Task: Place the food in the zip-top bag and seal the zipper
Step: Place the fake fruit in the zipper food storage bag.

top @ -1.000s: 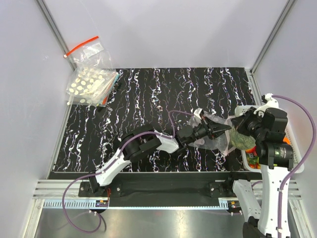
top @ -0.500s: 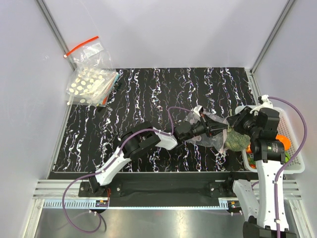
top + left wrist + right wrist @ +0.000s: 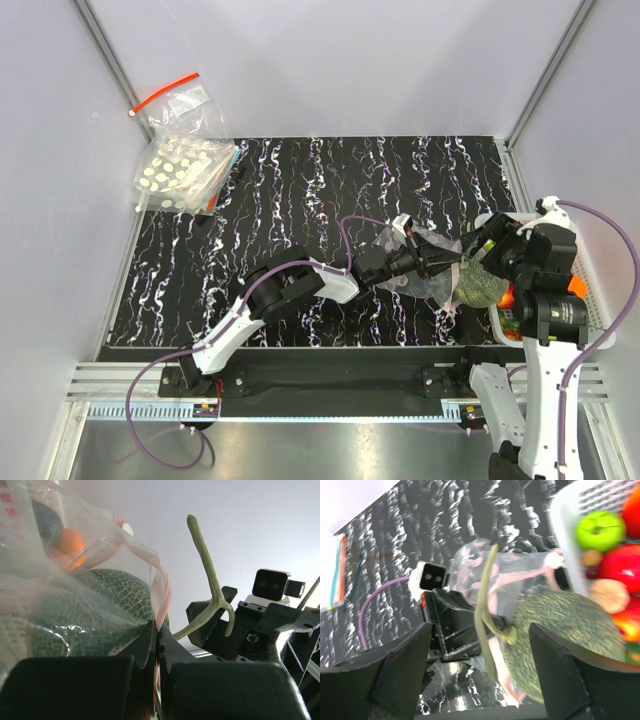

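The clear zip-top bag [image 3: 415,262] hangs from my left gripper [image 3: 437,262], which is shut on its pinkish zipper strip [image 3: 162,587] at the mouth edge. The dark green bumpy lump of food [image 3: 480,287] rests at the bag's mouth; in the left wrist view it [image 3: 107,597] shows through the plastic. Its pale green stem [image 3: 487,610] sticks out. My right gripper [image 3: 492,250] stands wide open just above the lump [image 3: 560,630], fingers [image 3: 400,675] apart and touching nothing. An orange shape [image 3: 67,542] shows through the bag; I cannot tell if it is inside.
A white basket [image 3: 600,320] with round green [image 3: 600,529], red and orange fruit stands at the right edge, close under the right arm. Other bags [image 3: 180,165] lie at the far left corner. Grey walls enclose the black marbled mat [image 3: 300,200].
My right gripper has opened and let go of the green lump, drawing back slightly to the right. The left gripper keeps the same hold on the bag's edge.
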Motion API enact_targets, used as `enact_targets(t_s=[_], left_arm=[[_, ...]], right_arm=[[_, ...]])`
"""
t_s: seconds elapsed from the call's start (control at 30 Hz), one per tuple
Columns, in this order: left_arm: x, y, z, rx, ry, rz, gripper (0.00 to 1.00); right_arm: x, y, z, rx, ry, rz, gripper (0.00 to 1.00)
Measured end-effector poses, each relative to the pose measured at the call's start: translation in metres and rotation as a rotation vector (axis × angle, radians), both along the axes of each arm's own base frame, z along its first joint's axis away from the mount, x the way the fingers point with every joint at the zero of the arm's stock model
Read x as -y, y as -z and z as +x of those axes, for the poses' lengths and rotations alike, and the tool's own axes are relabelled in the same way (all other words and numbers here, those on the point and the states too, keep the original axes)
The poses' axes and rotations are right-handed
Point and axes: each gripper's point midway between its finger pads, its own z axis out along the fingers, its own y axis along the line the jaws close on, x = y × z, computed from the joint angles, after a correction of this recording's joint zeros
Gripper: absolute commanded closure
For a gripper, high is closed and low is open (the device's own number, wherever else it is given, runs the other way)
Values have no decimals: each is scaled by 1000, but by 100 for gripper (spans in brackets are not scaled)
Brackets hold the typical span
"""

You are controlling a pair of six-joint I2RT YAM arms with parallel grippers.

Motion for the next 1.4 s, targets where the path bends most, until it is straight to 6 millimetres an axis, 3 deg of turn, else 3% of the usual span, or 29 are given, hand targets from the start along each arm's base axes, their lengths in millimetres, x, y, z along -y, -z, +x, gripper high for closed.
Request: enact_targets(t_s=[0.03,0.1,0.33,0.47,0.5,0.6,0.8,0.97,1.1,1.27,1.4], left_arm=[[0,0,-1,0,1,0,100],[0,0,-1,0,1,0,100],[1,1,0,-3,-1,5,100],[1,2,0,-1,-2,7,100],[1,2,-1,0,-2,7,100],[2,2,-2,3,-2,8,100],[2,2,-3,6,-3,8,100],[2,2,-3,7,-3,9,100],[2,4,-3,8,-4,12,100],[0,5,0,5,-11,17,100],[1,7,-1,2,-9,23,100]], right_arm=[[4,-4,-4,-6,23,-11,6],[14,-10,-13,-22,85,-36,5],[41,-7,-48,-83,255,-93,13],[47,-11,-66,-54,315,-97,45],[49,-10,-68,-60,334,-97,69],[55,-4,-71,-93,391,-85,99],[59,8,-77,-136,485,-18,100],[56,32,-81,-165,532,50,100],[53,39,-75,-165,550,96,100],[49,66,-68,-199,557,137,100],[47,69,-65,-197,552,149,100]])
